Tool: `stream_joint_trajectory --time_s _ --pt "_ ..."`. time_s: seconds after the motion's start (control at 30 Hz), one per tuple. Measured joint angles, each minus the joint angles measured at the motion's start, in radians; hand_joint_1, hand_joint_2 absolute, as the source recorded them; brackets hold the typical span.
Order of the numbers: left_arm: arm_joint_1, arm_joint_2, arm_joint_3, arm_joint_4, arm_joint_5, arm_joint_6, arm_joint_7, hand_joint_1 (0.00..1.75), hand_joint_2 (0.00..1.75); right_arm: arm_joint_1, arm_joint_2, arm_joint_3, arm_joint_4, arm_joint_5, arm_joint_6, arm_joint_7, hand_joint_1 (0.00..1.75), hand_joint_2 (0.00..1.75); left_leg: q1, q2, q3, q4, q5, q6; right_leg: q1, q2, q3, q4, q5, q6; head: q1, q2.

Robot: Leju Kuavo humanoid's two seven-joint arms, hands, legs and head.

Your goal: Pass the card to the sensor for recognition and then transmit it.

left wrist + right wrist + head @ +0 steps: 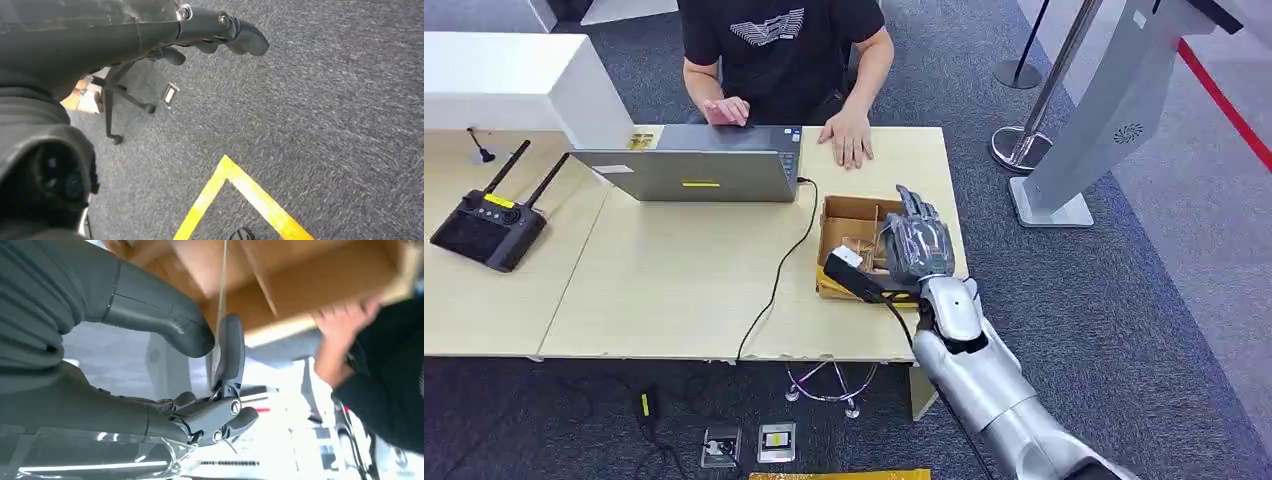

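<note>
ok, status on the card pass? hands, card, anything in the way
Right hand over the cardboard box, pinching the card edge-on. Left hand over carpet, holding nothing. Person's hand on the table beyond the box, apart.

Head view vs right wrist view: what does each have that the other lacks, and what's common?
Head view: the table, the laptop, the antenna controller and the grey kiosk stand.
Right wrist view: a thin card, edge-on, apparently pinched between thumb and a finger.
Both: the right hand, the cardboard box it hovers over, and the person in the black shirt.
</note>
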Motion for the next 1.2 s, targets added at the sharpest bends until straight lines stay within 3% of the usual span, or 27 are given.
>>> stream_joint_trajectory --time_s 0.37,1.2 --pt "0.0 0.002 -0.023 0.0 -0.014 -0.037 -0.019 0.0 0.0 -0.061 0.029 -0.015 -0.171 0.008 0.034 -0.007 1.75 1.75 0.0 0.0 0.0 0.0 0.0 0.0 0.0 0.0 0.0 0.0 0.0 0.0 0.0 0.0" --pt "0.0 0.009 -0.048 0.0 0.001 -0.039 -0.016 0.0 0.0 -0.082 0.095 -0.011 -0.117 -0.042 -0.019 -0.051 1.75 1.75 0.0 0.0 0.0 0.0 0.0 0.0 0.0 0.0 0.0 0.0 0.0 0.0 0.0 0.0"
